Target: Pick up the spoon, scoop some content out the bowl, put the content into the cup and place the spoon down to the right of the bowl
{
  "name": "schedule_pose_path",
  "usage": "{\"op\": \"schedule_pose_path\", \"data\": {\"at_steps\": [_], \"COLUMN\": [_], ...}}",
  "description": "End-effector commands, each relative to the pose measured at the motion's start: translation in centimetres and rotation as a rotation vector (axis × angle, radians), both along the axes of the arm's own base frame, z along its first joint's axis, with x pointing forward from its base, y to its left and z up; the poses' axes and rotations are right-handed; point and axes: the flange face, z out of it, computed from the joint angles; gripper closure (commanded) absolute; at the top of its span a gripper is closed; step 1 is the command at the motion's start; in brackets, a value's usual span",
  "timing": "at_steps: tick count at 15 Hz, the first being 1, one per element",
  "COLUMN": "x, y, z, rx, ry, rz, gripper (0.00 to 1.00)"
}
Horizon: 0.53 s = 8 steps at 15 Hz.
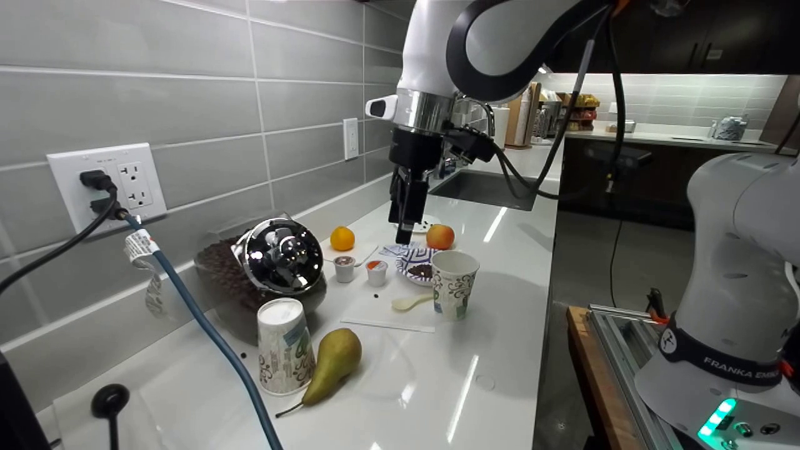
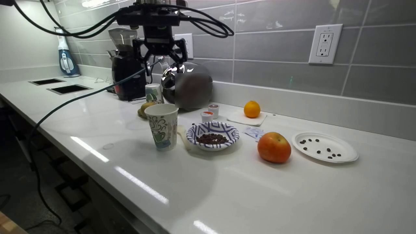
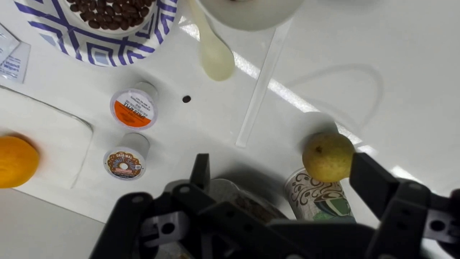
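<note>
The pale spoon lies on the counter between bowl and cup; its handle runs out of the wrist view's top. Dark beans fill the middle of the blue-patterned bowl, also in an exterior view. Beside the spoon, the printed cup stands upright with its mouth up. A small brown patch inside the cup cannot be identified. My gripper is open, nothing between its fingers. It hangs well above the counter in both exterior views, pointing down; pear and upturned cup appear beyond its gap in the wrist view.
A tilted bean jar with a shiny lid, an upturned cup and a pear stand together. Two small pods, an orange, an apple and a white plate surround the bowl. A blue cable crosses the counter.
</note>
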Motion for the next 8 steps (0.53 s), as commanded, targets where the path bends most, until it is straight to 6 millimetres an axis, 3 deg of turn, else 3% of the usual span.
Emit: {"op": "schedule_pose_path", "data": {"at_steps": [1,8], "x": [0.4,0.6], "y": [-1.0,-1.2], "z": [-2.1,-9.0], "rx": [-0.056,-0.134], "ry": [0.065,0.283], "rz": [0.012,0.109], "gripper": [0.00,0.00]}}
